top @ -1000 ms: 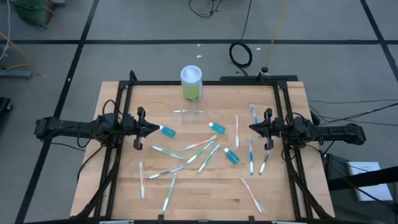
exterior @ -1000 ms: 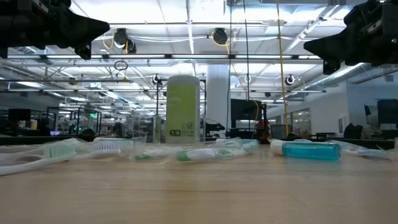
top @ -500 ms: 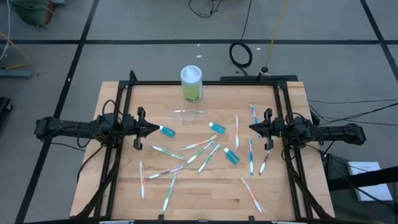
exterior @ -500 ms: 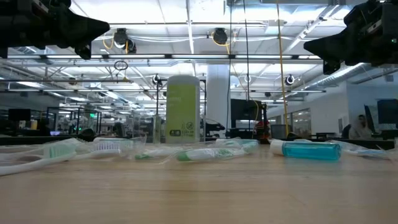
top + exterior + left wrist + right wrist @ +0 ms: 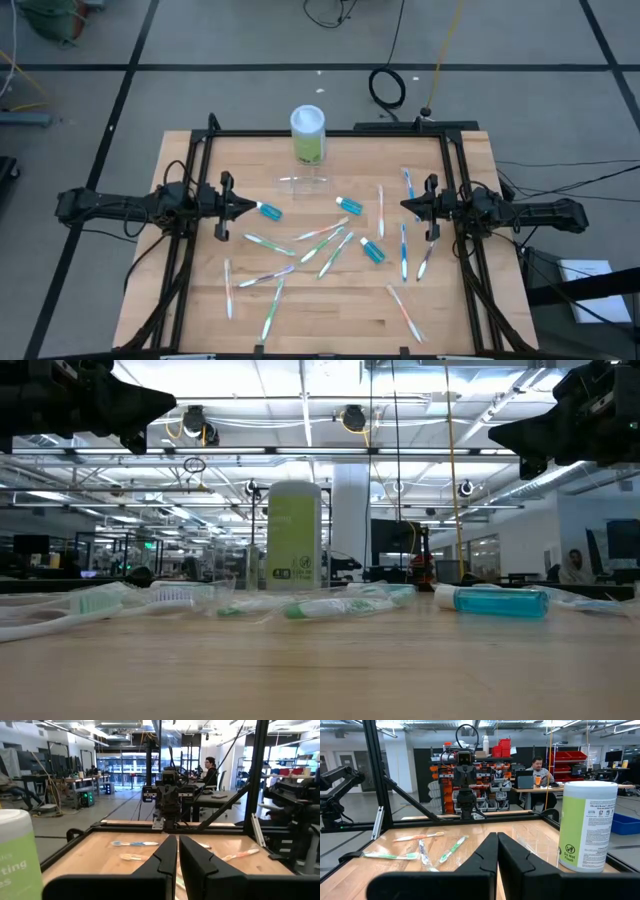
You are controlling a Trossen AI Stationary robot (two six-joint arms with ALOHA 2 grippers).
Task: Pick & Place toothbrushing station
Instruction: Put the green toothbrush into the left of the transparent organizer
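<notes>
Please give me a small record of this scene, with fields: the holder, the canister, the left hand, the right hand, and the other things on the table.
holder: clear holder, on the table, empty
canister: green canister, upright, behind the holder
left hand: left hand, shut, empty, left side
right hand: right hand, shut, empty, right side
other things: toothbrushes and small blue tubes, scattered

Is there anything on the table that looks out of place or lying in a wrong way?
Yes. Many toothbrushes lie scattered flat over the wooden table, pointing every way, with small blue tubes among them. The clear holder in front of the green canister seems to hold none. Nothing looks broken or spilled.
</notes>
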